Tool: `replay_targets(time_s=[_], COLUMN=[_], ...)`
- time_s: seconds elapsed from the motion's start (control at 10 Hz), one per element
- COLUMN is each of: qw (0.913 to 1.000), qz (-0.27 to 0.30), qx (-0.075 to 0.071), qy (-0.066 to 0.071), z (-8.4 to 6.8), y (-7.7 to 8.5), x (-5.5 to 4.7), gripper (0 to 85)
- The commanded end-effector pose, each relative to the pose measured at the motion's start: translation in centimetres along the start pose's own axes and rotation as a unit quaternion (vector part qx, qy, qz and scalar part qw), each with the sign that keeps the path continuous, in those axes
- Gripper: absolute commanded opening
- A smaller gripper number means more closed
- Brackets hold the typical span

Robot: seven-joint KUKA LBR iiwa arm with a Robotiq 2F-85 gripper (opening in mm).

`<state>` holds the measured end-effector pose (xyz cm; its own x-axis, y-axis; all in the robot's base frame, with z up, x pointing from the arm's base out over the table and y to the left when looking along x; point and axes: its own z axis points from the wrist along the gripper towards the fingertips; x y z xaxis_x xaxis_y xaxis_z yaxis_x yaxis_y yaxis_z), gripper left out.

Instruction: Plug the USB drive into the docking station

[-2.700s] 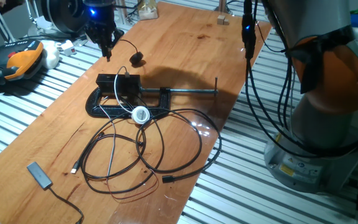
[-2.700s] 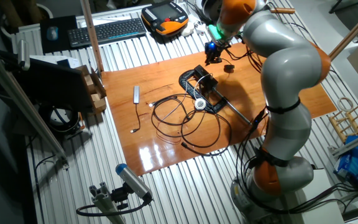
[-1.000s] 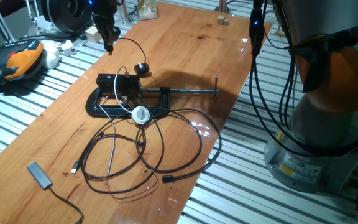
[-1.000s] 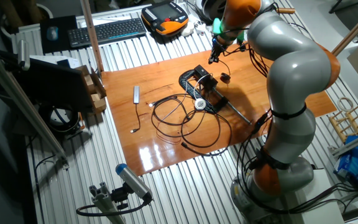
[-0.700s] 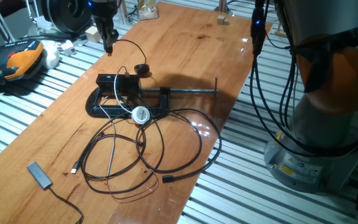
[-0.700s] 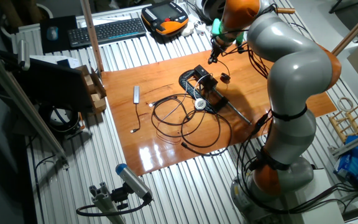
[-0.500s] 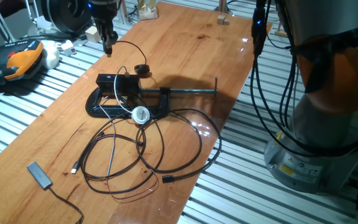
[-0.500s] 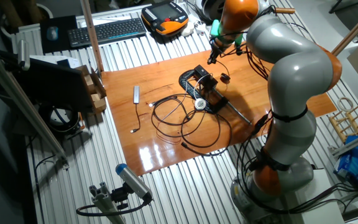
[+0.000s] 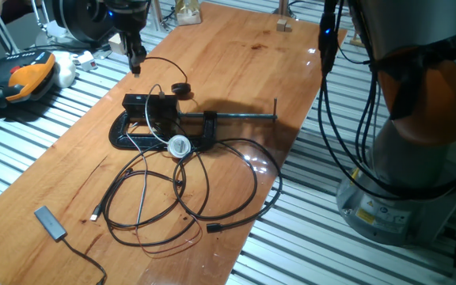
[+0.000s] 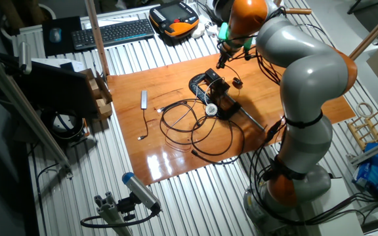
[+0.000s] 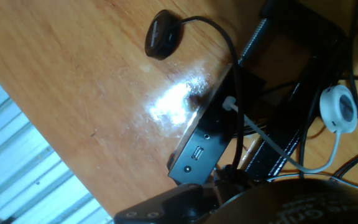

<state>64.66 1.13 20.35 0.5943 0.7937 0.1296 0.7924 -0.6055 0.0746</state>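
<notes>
Moving a little sideways above the small black box-shaped docking station (image 9: 150,106), the claw (image 9: 135,62) lined up; I couldn't tell its grip.

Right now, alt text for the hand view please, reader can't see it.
The docking station, a black box with a USB slot on its near face and a white cable plugged into its side, lies on the wooden table. A small round black piece on a thin black cable lies apart from it, and a white disc sits at right.
</notes>
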Motion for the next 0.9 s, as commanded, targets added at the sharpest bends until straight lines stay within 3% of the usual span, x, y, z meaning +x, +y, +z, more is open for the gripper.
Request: replay_targets(time_s=[0.0,0.2,0.4,0.5,0.8], qw=[0.9999,0.9989,0.9964,0.9957,0.9923], qz=[0.014,0.045,0.073,0.078,0.1], qx=[-0.002,-0.009,-0.019,-0.016,-0.025], qy=[0.005,-0.007,-0.039,-0.048,-0.069], z=[0.0,0.2,0.5,0.6,1.3], y=[0.0,-0.3,-1.0,-0.9,-0.7], x=[-0.3,-0.3,0.3,0.0,-0.5], gripper=[0.0,0.0,0.0,0.0,0.0])
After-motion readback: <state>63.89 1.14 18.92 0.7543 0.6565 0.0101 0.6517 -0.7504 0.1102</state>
